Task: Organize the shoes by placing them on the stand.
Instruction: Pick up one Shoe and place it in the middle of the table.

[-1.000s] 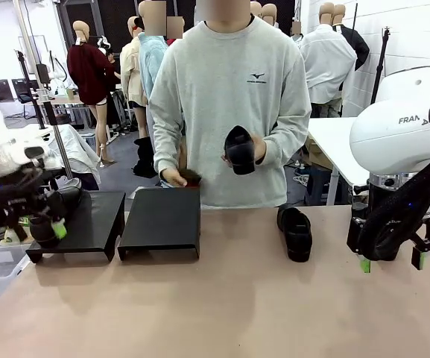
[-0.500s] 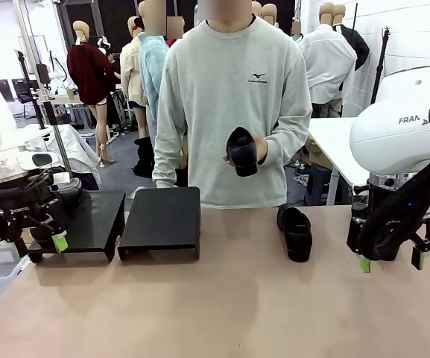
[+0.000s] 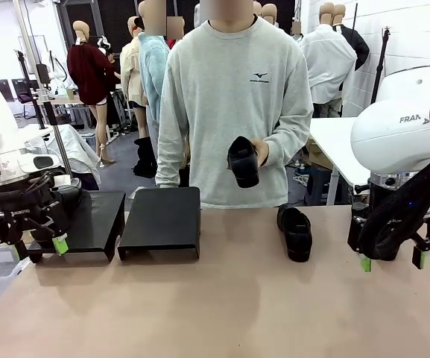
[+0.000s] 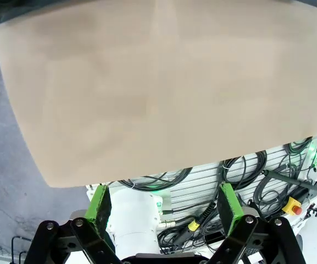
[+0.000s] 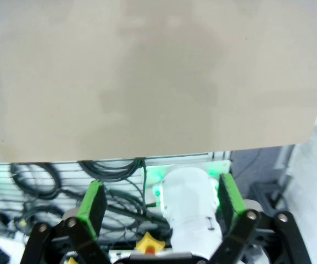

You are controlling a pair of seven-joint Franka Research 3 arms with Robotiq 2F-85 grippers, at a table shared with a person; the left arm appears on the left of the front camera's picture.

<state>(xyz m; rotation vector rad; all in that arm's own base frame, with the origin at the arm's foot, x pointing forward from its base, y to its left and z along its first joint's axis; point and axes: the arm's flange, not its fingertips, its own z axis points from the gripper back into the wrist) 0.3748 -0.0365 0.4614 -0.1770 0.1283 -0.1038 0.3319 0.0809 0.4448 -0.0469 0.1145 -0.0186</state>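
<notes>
Two black stands sit side by side at the far left of the tabletop point(image 3: 222, 313), close together but with a narrow gap between them. The left stand point(image 3: 95, 224) is partly screened by the left gripper point(image 3: 42, 247). A dark rounded object point(image 3: 71, 194) rests at the far-left part of its top, but too much of it is hidden to tell whether it is a shoe. The right stand point(image 3: 161, 218) presents an unbroken flat black top. One black shoe point(image 3: 295, 233) lies on the tabletop, right of centre near the far edge, well apart from both stands, with its toe toward the robot. A second shoe point(image 3: 243, 160) is held in the person's hand point(image 3: 258, 152) at waist height, above the far edge and between the right stand and the black shoe. The left gripper hangs low in front of the left stand's outer end. In the left wrist view its jaws stand wide with nothing between them point(image 4: 163, 190), and the tabletop point(image 4: 158, 82) lies beyond. The right gripper point(image 3: 393, 261) hangs above the right side of the tabletop, near the black shoe but apart from it. In the right wrist view its jaws are likewise wide and hold nothing point(image 5: 159, 184), facing bare tabletop point(image 5: 147, 71).
</notes>
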